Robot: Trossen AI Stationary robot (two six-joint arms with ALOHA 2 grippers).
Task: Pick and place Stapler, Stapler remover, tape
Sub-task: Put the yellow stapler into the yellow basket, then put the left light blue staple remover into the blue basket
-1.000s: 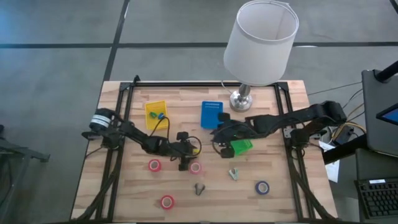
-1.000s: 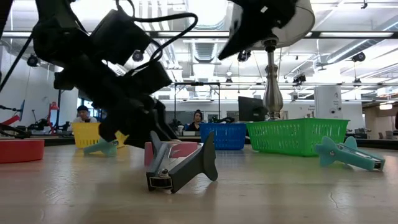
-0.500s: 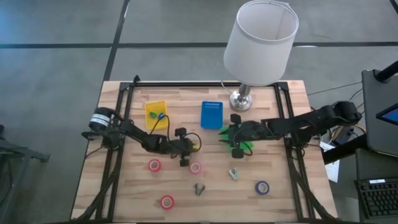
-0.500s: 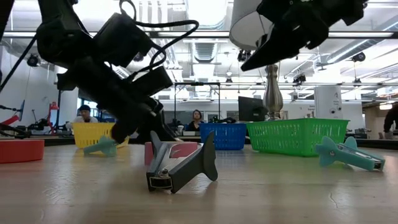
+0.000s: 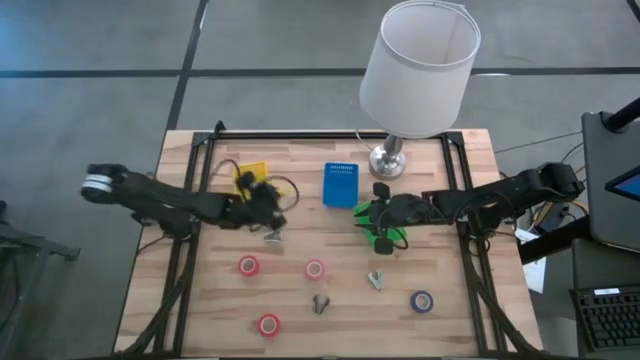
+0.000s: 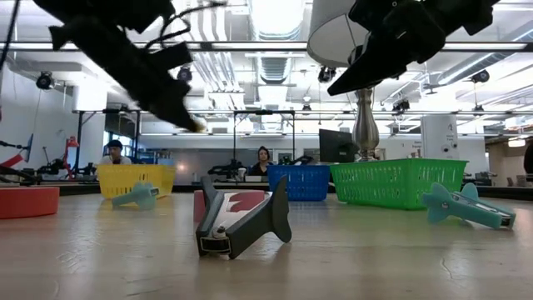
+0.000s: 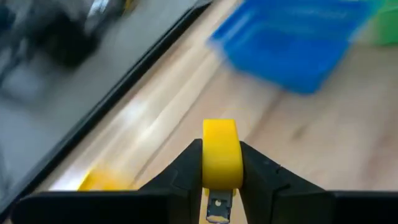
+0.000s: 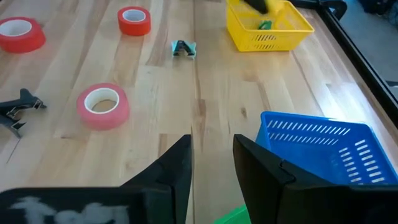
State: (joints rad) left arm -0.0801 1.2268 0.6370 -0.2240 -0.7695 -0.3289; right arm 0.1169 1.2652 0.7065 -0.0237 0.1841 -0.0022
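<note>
Beside the yellow tray (image 5: 250, 177), left gripper (image 7: 221, 163) clamped on a yellow stapler (image 7: 220, 152), long axis along its fingers.

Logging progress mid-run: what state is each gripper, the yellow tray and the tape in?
Left gripper: raised, shut on a yellow object.
Right gripper: open, empty.
Yellow tray: holds a green item.
Tape: four rolls, lying flat, ungripped.

Tape rolls (image 5: 248, 265): four, three red or pink, one blue. Staple removers (image 5: 376, 280), lying loose: three. Baskets (image 5: 340, 184): three, one each yellow, blue, green. Lamp (image 5: 415, 70): one. Yellow stapler (image 7: 221, 155): one.
</note>
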